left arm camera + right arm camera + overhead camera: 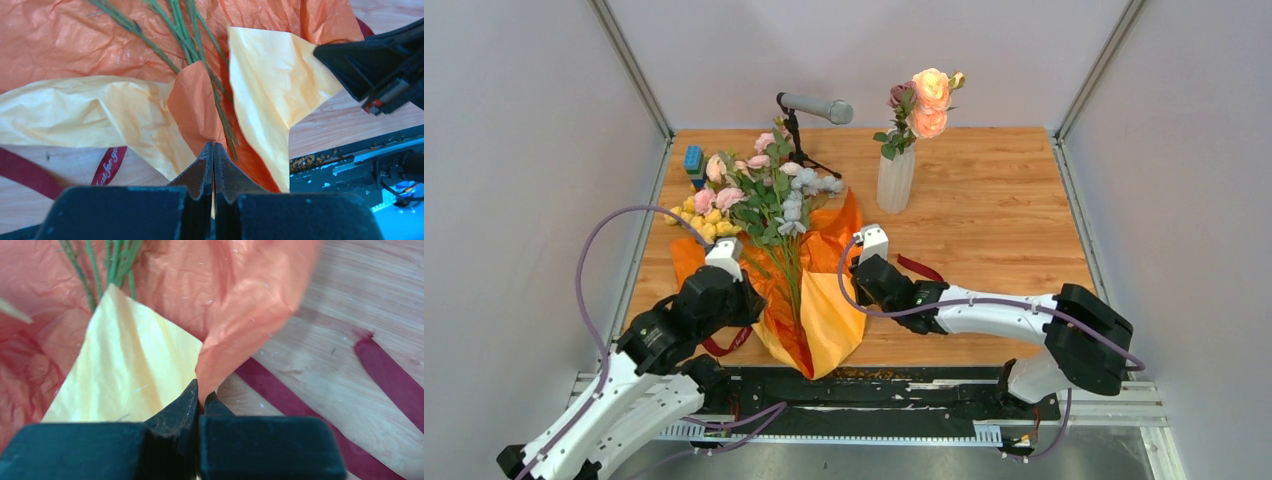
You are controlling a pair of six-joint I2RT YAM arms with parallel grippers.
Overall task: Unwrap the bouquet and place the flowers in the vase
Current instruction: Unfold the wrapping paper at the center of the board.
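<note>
The bouquet [769, 215] lies on the table with its orange-yellow paper [829, 310] spread loose under the flowers [754, 180]. My left gripper [214, 145] is shut above the orange paper [195, 105], beside the green stems [200, 60]; in the top view it [759, 300] sits at the sheet's left side. My right gripper [200, 392] is shut on the edge of the orange paper [240, 315] at the sheet's right side [852, 270]. The white ribbed vase [895, 180] stands behind, apart from both grippers, and holds peach flowers [929, 100].
Dark red ribbon [390, 380] lies loose on the wood, right of the paper [921, 268] and by the left arm [110, 165]. A grey microphone on a black stand [816, 106] is behind the bouquet. A blue block [693, 160] sits at the back left.
</note>
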